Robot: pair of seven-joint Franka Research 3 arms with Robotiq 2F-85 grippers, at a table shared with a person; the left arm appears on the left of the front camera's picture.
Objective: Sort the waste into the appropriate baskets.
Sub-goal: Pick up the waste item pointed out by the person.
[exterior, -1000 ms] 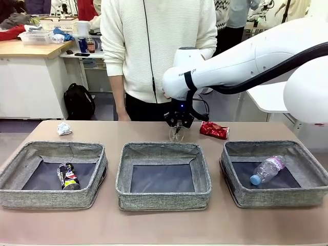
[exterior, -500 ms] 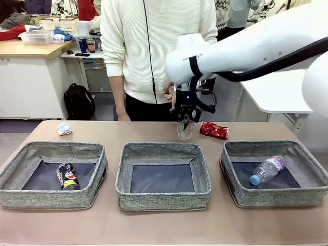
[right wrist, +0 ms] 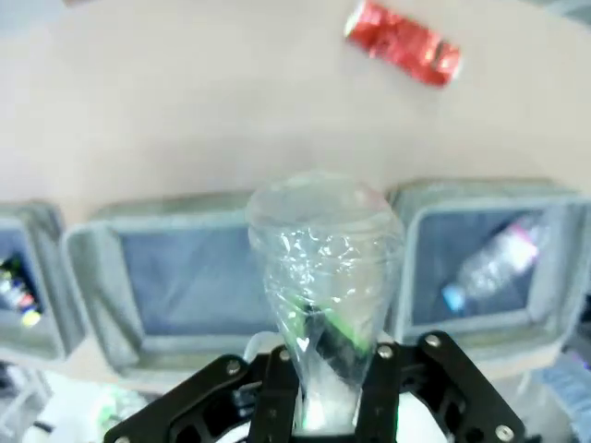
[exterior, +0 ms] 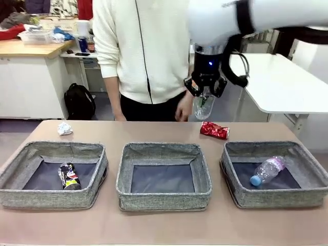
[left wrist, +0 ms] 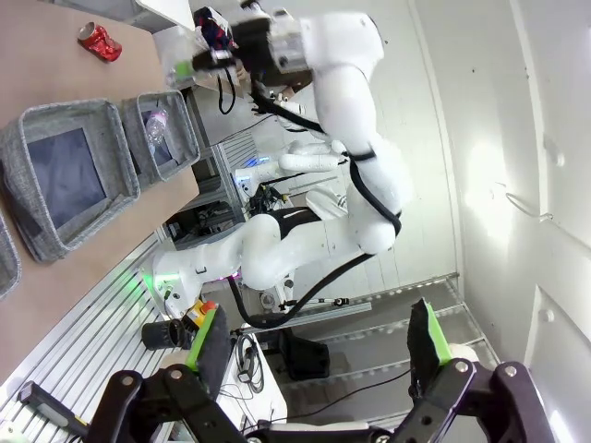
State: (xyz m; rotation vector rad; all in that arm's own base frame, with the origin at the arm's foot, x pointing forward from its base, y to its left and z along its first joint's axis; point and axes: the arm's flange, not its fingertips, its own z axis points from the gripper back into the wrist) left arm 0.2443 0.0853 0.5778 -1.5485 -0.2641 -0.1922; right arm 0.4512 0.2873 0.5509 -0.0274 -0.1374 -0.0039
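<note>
**Fig.** Nearest the robot, and well apart from the right-hand grey woven-fabric basket (exterior: 274, 197), the left gripper (left wrist: 314, 337) is shown with its fingers spread and nothing between them. In that basket a clear plastic bottle with a blue cap (exterior: 267, 169) is seen lying on its side, cap towards the near left corner. To the robot's left of the same basket stand the middle basket (exterior: 163, 200), with nothing in it, and then the left-hand basket (exterior: 51, 199), in which a dark blue-black drink can (exterior: 68, 176) lies. Just past the right-hand basket's far left corner a crushed red drink can (exterior: 214, 130) rests on the brown table (exterior: 154, 225).

Above and slightly beyond that corner the right gripper (exterior: 204, 96) is clamped on a crumpled clear plastic bottle (exterior: 203, 106), held clear of the table. The bottle's long axis is near upright, and its wide end points down. The pinched end is probably the neck, though the right wrist view is too blurred for this to be settled. The right-hand basket thus lies below the held bottle, nearer the robot and to the robot's right. This relation is judged to govern the coming move, and only the right arm is near. Farthest off, a person in a white sweater (exterior: 138, 51) stands at the table's far edge.
</note>
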